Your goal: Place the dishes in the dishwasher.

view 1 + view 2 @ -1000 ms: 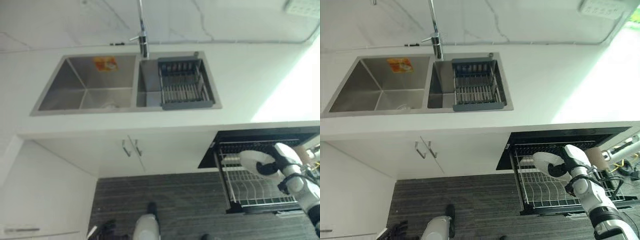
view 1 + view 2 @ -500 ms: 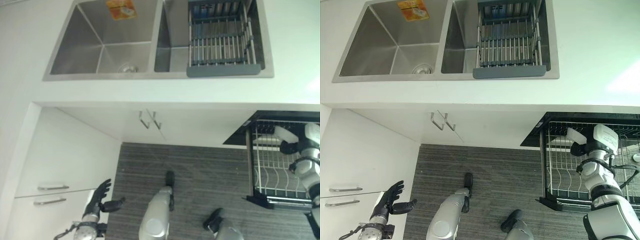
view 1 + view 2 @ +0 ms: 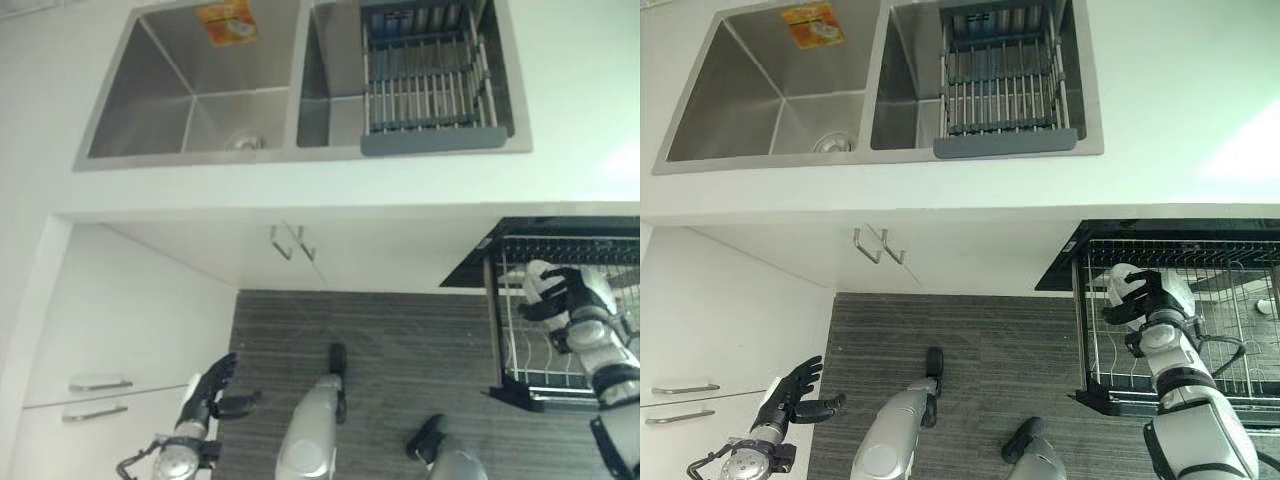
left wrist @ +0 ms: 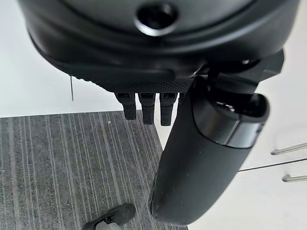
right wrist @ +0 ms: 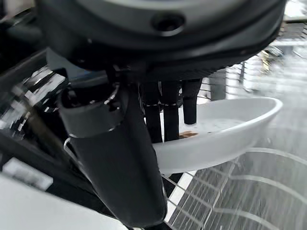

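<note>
Two hands catalogued. Right hand: over the pulled-out dishwasher rack, fingers and thumb curled round a white dish; dish gripped by its rim, held above the rack wires, with a small brown speck on its inner face. Seen from the head, the dish sat at the rack's near-left part, just inside the left rail. Left hand: low beside the white drawer fronts, fingers straight and spread, thumb out, holding nothing.

Dishwasher rack: wire basket with rows of upright tines, drawn out from a dark opening under the countertop, over the floor. A further small white item lay far right in the rack, too small to identify.

Countertop: white, running across the upper part of the head views. Double sink: stainless, set into the countertop; left basin bore an orange sticker on its back wall and a round drain. Right basin held a grey drying basket with metal bars.

Cabinet doors: white, under the sink, paired metal handles. Drawers: white, with bar handles, at the left. Floor: dark grey, striped
</note>
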`<state>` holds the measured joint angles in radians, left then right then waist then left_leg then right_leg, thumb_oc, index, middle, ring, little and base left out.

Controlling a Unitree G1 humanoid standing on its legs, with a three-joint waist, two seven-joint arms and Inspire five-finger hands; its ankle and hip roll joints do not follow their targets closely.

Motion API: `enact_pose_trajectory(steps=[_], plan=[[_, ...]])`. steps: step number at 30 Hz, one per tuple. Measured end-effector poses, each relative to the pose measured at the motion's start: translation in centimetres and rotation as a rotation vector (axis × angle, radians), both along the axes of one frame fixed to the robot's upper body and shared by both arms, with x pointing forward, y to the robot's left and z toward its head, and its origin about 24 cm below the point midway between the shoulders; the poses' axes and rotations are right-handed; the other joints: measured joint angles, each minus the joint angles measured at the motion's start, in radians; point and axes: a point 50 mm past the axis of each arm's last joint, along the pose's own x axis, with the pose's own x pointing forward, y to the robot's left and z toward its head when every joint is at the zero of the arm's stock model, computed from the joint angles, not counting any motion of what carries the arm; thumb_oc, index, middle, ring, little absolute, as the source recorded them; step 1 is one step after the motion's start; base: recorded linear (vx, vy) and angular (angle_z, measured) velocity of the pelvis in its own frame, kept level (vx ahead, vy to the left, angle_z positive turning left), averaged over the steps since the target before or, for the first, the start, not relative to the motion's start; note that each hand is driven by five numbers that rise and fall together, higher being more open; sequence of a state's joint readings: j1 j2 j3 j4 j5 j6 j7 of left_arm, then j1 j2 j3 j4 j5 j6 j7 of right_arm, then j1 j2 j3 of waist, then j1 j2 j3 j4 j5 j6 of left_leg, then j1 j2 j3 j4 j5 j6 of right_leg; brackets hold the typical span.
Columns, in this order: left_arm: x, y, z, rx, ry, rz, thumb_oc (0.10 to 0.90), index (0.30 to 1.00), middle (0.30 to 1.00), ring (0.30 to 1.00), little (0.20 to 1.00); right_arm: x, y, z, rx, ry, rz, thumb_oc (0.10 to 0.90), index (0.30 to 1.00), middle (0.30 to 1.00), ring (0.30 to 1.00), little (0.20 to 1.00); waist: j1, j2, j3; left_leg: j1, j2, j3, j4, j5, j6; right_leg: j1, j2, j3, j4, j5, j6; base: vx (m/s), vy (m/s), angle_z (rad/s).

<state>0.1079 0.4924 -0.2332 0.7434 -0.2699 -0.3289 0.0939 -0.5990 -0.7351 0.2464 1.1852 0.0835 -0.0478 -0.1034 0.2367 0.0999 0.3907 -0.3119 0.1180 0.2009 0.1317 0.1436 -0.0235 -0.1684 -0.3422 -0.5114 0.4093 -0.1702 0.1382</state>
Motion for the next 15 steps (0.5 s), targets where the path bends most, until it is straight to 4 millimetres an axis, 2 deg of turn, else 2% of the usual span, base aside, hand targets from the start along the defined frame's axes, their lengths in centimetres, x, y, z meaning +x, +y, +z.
enact_pose_trajectory(steps=[2, 5, 8, 10, 11, 12, 15], plan=[[0.0, -0.1, -0.1, -0.009, 0.016, -0.008, 0.800, 0.900, 0.900, 0.900, 0.900, -0.6, 0.2, -1.2, 0.077, 0.039, -0.009, 0.800, 0.900, 0.900, 0.900, 0.900, -0.001, 0.005, -0.015, 0.000, -0.001, 0.004, -0.011, 0.000, 0.001, -0.007, -0.001, 0.006, 0.002, 0.000, 0.000, -0.01, 0.045, -0.05], [-0.2, -0.1, -0.4, -0.023, 0.041, -0.019, 0.800, 0.900, 0.900, 0.900, 0.900, -1.1, 0.1, -1.8, 0.177, 0.028, -0.036, 0.800, 0.900, 0.900, 0.900, 0.900, -0.021, 0.012, -0.022, 0.002, -0.002, 0.016, -0.011, 0.005, 0.006, -0.014, -0.003, 0.014, 0.003, 0.008, 0.001, 0.00, 0.055, -0.10], [-0.2, -0.2, -0.6, -0.036, 0.057, -0.035, 0.800, 0.900, 0.900, 0.900, 0.900, -2.4, -0.4, -2.9, 0.310, 0.025, -0.093, 0.800, 0.900, 0.900, 0.900, 0.900, -0.043, 0.004, -0.039, 0.009, -0.001, 0.019, -0.011, 0.004, 0.007, -0.011, 0.000, 0.020, -0.002, 0.010, 0.002, 0.01, 0.038, -0.07], [-0.4, -0.1, -0.8, -0.035, 0.078, -0.027, 0.800, 0.900, 0.900, 0.900, 0.900, -2.9, -0.6, -3.3, 0.381, 0.007, -0.121, 0.800, 0.900, 0.900, 0.900, 0.900, -0.048, -0.011, -0.048, 0.021, 0.002, 0.028, -0.011, 0.001, 0.007, -0.007, 0.003, 0.032, -0.007, 0.012, 0.002, 0.03, 0.037, -0.15], [-0.6, 0.0, -0.9, -0.040, 0.091, -0.028, 0.800, 0.900, 0.900, 0.900, 0.900, -3.5, -0.9, -3.6, 0.431, -0.019, -0.146, 0.800, 0.900, 0.900, 0.900, 0.900, -0.060, -0.025, -0.054, 0.029, 0.006, 0.038, -0.011, -0.003, 0.006, 0.000, 0.007, 0.036, -0.013, 0.015, 0.001, -0.04, 0.062, -0.20], [-1.2, 0.1, -1.2, -0.046, 0.121, -0.023, 0.800, 0.900, 0.900, 0.900, 0.900, -4.2, -1.0, -3.9, 0.495, -0.059, -0.166, 0.800, 0.900, 0.900, 0.900, 0.900, -0.076, -0.049, -0.066, 0.036, 0.011, 0.045, -0.006, -0.008, 0.004, 0.006, 0.014, 0.043, -0.027, 0.025, 0.000, -0.04, 0.050, -0.19], [-2.1, 0.4, -1.5, -0.078, 0.145, 0.008, 0.800, 0.900, 0.900, 0.900, 0.900, -4.8, -1.2, -3.5, 0.576, -0.164, -0.189, 0.800, 0.900, 0.900, 0.900, 0.900, -0.110, -0.082, -0.075, 0.040, 0.026, 0.065, 0.011, -0.027, 0.001, 0.007, 0.027, 0.060, -0.043, 0.032, -0.001, 0.06, 0.032, -0.23]])
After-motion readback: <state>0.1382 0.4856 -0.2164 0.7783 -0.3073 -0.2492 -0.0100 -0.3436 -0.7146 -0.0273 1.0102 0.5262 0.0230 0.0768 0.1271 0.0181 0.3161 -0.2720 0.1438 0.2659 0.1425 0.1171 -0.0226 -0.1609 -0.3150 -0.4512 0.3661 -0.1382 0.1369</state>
